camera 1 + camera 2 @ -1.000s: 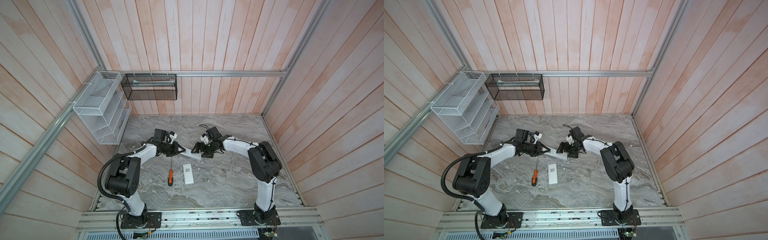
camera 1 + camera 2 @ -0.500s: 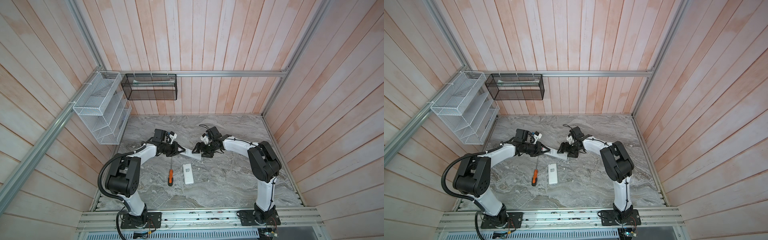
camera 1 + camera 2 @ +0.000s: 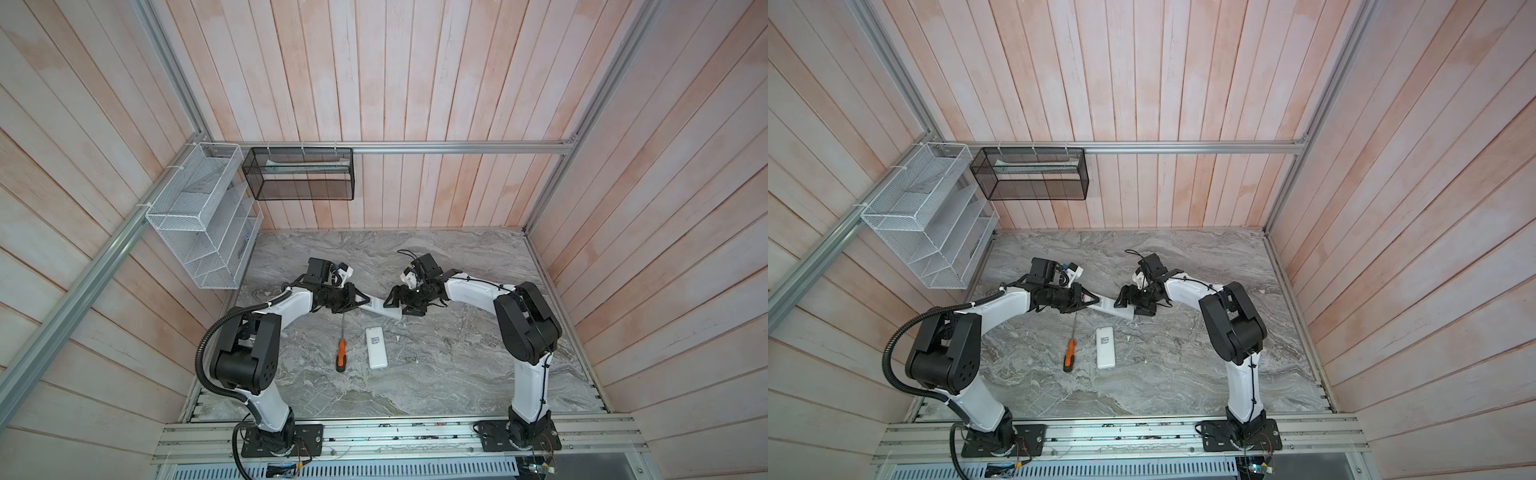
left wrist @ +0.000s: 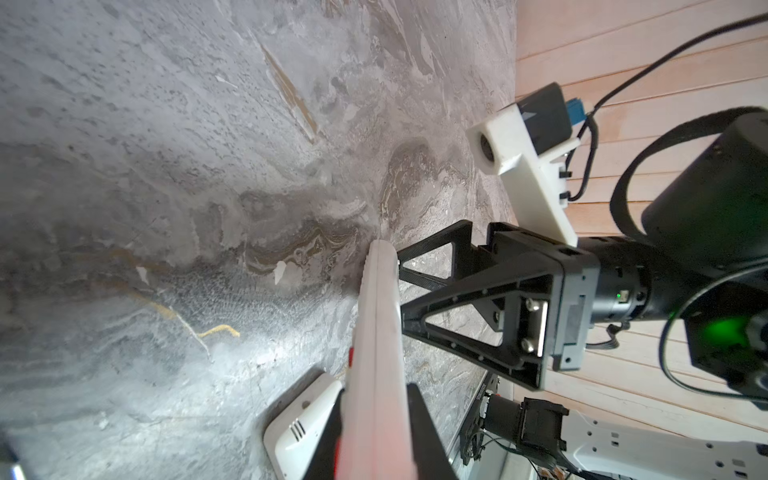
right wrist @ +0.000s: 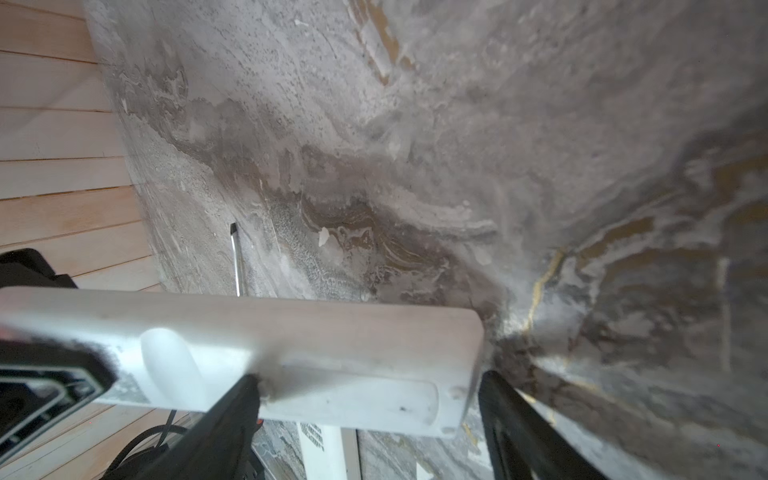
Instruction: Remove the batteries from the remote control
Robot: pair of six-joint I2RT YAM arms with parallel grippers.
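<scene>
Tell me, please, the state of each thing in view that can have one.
Held remote, lifted off the table, between both arms.
Left gripper, shut on the held remote.
Right gripper, fingers spread about the held remote's other end; grip unclear.
Second remote, lying flat, label side up.
Screwdriver, lying on the table, untouched.
Batteries, none visible.

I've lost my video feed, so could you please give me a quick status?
Left end effector shut on remote. Right end effector open astride its other end. Batteries unseen. Nothing blocking.
</scene>
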